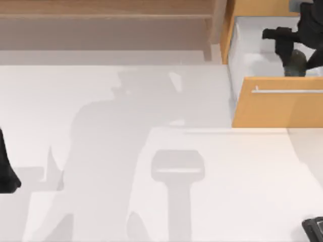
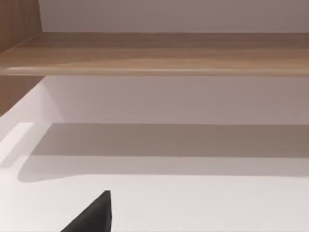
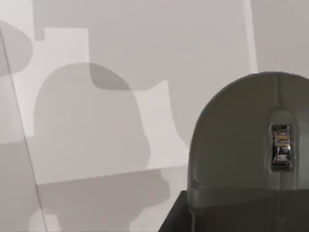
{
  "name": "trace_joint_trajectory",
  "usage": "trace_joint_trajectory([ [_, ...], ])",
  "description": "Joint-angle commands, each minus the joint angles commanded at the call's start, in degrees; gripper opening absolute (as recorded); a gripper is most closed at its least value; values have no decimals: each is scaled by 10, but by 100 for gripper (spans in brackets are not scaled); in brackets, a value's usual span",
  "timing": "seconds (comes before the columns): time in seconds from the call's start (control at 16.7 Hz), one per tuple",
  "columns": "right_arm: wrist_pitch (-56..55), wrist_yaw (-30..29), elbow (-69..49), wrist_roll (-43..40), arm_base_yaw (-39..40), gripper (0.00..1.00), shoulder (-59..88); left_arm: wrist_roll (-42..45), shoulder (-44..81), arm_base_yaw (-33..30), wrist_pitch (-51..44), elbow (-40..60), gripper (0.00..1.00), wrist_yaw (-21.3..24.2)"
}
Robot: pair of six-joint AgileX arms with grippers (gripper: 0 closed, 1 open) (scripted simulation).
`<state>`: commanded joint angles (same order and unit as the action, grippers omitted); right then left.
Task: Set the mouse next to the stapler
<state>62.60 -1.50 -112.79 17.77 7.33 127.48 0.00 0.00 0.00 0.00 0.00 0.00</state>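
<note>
Our right gripper [image 1: 293, 63] grips the mouse [image 1: 295, 62] between closed jaws inside the drawer [image 1: 242, 45]; clipping the drawer's wall could dislodge it.

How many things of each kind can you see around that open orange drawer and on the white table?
Mouse, dark grey, over the drawer at the right pincer: 1
Open drawer, orange front: 1
Wooden shelf: 1
Dark object at the table's right near corner, too cut off to name: 1
Robot arms: 2, the left at the table's left edge
Total: 6

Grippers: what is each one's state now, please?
Left gripper: cannot be told.
Right gripper: over the drawer, closed on the mouse.
</note>
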Motion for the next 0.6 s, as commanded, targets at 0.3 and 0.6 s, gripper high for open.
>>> trace_joint_trajectory([
  [0.3, -51, 10, 84, -69, -25, 0, -144, 0, 0, 0, 0, 0, 100, 0],
  [0.6, -86, 19, 224, -141, -58, 0, -293, 0, 0, 0, 0, 0, 100, 0],
])
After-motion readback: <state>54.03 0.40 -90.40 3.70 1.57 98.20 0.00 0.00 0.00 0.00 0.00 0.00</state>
